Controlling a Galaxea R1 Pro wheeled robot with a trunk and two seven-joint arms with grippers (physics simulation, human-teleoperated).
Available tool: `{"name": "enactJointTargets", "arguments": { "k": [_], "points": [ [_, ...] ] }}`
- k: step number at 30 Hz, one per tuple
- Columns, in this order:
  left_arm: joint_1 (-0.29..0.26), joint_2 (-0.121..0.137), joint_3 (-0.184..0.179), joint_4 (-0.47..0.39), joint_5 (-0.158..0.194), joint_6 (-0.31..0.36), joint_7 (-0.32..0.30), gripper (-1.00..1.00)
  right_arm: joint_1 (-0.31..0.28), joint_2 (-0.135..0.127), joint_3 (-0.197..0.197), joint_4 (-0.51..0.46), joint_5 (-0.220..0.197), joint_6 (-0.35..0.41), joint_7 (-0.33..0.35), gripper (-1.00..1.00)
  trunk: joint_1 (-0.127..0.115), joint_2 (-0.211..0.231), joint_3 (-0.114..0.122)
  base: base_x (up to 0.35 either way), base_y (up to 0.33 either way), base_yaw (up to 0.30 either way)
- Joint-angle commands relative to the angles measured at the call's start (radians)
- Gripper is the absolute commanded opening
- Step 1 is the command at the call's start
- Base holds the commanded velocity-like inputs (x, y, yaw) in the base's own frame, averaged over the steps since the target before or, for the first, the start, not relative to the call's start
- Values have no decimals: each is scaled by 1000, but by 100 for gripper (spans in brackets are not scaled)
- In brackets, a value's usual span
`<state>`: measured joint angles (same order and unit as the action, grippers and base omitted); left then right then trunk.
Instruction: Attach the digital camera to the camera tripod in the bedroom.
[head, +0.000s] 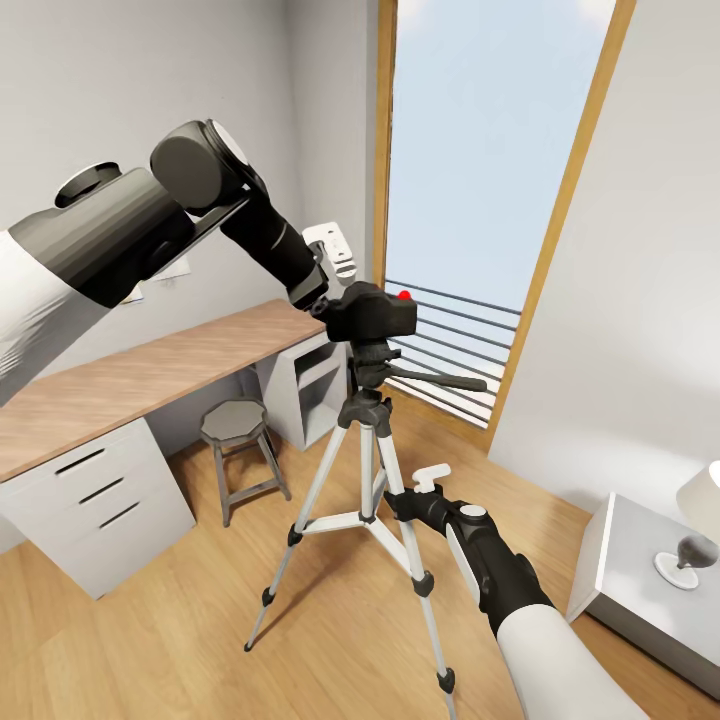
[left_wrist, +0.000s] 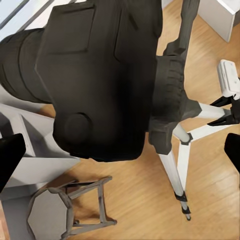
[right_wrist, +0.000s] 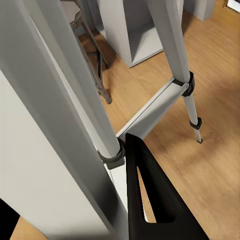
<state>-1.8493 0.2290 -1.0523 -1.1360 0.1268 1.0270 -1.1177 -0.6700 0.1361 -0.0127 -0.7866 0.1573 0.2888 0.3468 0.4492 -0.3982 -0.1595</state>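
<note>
At the centre of my head view stands the camera tripod (head: 368, 470), its three silver legs splayed on the light wood floor (head: 180, 640); on its black head sits the digital camera (head: 372, 312), red dot uppermost, with the pan handle (head: 440, 380) jutting toward 3 o'clock. My left arm reaches in from 10 o'clock and my left gripper (head: 335, 285) sits right against the camera's left end; from the left wrist view the camera body (left_wrist: 95, 75) looms between two dark fingertips (left_wrist: 10, 160) at the frame's edges, so the jaws look spread wide around it, with no visible contact on either pad; the tripod head (left_wrist: 170, 100) lies directly against the camera there. My right arm comes up from 5 o'clock and my right gripper (head: 405, 498) is at the tripod's right-hand leg, about halfway down; in the right wrist view a silver leg (right_wrist: 75, 100) runs close along one black finger (right_wrist: 150, 200), but I cannot tell whether the jaws are pinching the leg or merely beside it. At 9 o'clock from the tripod stands a small metal stool (head: 240, 450), under the long wood-topped desk (head: 130, 380); behind, at 12 o'clock, the tall wood-framed window (head: 480, 180); a lamp (head: 695, 530) on a white side table (head: 620, 580) at 4 o'clock.
</note>
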Motion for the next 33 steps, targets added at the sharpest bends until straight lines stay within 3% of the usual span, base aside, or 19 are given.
{"name": "enactJointTargets", "arguments": {
  "k": [1,15,18,20,21,23,25,27,28,30,31,33],
  "points": [
    [-2,1,-3,-1,10,8,5,100,0,0,0,14,79,4,5,-100,1,-2,-2,0,0,0],
    [-2,6,2,0,10,8,7,100,0,0,0,14,79,4,5,-100,1,-2,-2,0,0,0],
    [-2,19,28,1,19,8,8,100,0,0,0,14,79,4,5,-100,1,-2,-2,0,0,0],
    [-2,38,88,1,37,8,9,100,0,0,0,14,79,4,5,-100,1,-2,-2,0,0,0],
    [-2,52,143,2,54,8,9,100,0,0,0,14,79,4,5,-100,1,-2,-2,0,0,0],
    [-1,68,199,2,74,8,10,100,0,-1,0,14,79,4,5,-100,1,-2,-2,0,0,0],
    [16,104,301,8,112,8,11,100,0,-1,0,14,79,4,5,-100,1,-2,-2,0,0,0],
    [36,126,350,13,129,8,11,100,0,-1,0,14,79,4,5,-100,1,-2,-2,0,0,0],
    [63,151,400,18,144,8,11,100,0,-1,0,14,79,4,5,-100,1,-2,-2,0,0,0],
    [95,177,453,21,158,8,11,100,0,-1,0,14,79,4,6,-100,1,-2,-2,0,0,0],
    [132,202,504,24,169,8,11,100,0,-1,0,14,79,4,6,-100,1,-2,-2,0,0,0],
    [191,233,573,30,180,8,12,100,0,-1,0,14,79,4,6,-100,1,-2,-2,0,0,0]
  ]
}}
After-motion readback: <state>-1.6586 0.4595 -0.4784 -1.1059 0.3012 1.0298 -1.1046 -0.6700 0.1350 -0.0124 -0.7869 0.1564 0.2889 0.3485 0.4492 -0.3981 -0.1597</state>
